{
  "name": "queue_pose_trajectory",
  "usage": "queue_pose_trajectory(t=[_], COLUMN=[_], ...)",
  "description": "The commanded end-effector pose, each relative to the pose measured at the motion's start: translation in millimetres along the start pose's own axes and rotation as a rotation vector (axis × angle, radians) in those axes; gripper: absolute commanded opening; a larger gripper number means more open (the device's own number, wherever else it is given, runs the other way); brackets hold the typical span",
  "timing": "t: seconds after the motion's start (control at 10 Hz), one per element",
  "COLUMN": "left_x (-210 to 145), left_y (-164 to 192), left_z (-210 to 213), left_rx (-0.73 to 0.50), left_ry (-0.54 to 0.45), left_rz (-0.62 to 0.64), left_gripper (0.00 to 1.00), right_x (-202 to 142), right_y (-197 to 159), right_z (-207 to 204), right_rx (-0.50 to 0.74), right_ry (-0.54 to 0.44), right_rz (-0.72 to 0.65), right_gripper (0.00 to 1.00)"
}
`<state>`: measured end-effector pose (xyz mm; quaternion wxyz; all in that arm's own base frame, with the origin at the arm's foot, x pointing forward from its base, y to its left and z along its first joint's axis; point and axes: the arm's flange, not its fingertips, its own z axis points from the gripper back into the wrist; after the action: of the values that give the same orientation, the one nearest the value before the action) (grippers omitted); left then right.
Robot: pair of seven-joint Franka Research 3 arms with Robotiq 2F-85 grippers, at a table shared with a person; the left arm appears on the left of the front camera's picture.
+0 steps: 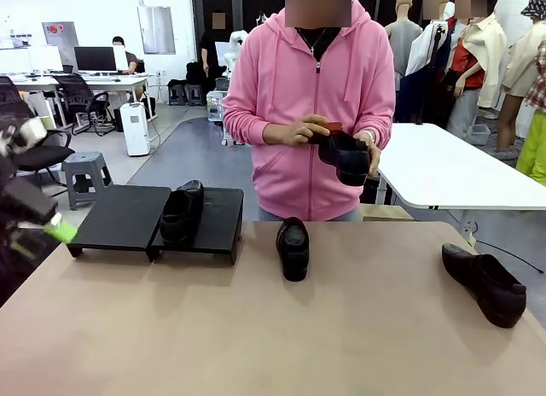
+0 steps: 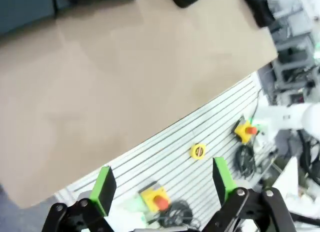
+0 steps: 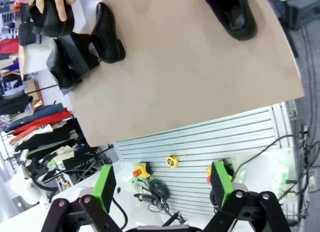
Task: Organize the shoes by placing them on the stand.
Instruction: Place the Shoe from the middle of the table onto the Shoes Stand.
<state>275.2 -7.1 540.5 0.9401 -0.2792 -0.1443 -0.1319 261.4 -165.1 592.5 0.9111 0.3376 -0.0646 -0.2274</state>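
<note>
we saw the left gripper (image 2: 163,184) with its jaws spread wide and empty, green pads (image 2: 103,188) far apart, hanging over the near edge of the table (image 2: 125,92). in the front view it was a blur at the left edge, near the stand (image 1: 119,215). the right gripper (image 3: 162,184) was just as wide and held no shoe, off the table's near side.

the stand sat at the table's far left, its two flat black platforms side by side. one shoe (image 1: 181,212) lay on the right platform (image 1: 220,221), along its left edge, heel towards us. a second shoe (image 1: 293,247) rested on the table near the middle, just right of the stand and apart from it, heel towards us too. a third shoe (image 1: 483,283) lay well off to the right, near the table's right edge, at a slant. the person (image 1: 307,97) in a pink hoodie stood at the far side and held the fourth shoe (image 1: 348,160) in both hands (image 1: 294,133), above the table.
</note>
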Motion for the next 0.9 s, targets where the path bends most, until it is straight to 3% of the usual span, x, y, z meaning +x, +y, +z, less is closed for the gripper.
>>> queue_pose_trajectory(t=[0.0,0.1,0.2,0.3,0.8], left_x=[-35.8,-43.4,-35.0,13.4,13.4], left_y=[32.1,47.7,57.2,42.2,42.2], left_z=[-63.2,-77.5,-88.3,2.4,2.4], left_rx=[-0.102,-0.163,-0.187,-0.098,-0.098], left_ry=[-0.195,-0.372,-0.456,-0.190,-0.190], left_rz=[0.148,0.159,0.268,0.190,0.190], left_gripper=[1.00,1.00,0.95,0.95,0.95], right_x=[-0.1,-0.1,-0.1,-0.1,-0.1], right_y=[2.3,2.3,2.3,2.3,2.3], right_z=[3.0,3.0,3.0,3.0,3.0], right_rx=[0.028,0.028,0.028,0.028,0.028], right_ry=[0.003,0.003,0.003,0.003,0.003], right_rz=[0.012,0.012,0.012,0.012,0.012], right_gripper=[1.00,1.00,1.00,1.00,1.00])
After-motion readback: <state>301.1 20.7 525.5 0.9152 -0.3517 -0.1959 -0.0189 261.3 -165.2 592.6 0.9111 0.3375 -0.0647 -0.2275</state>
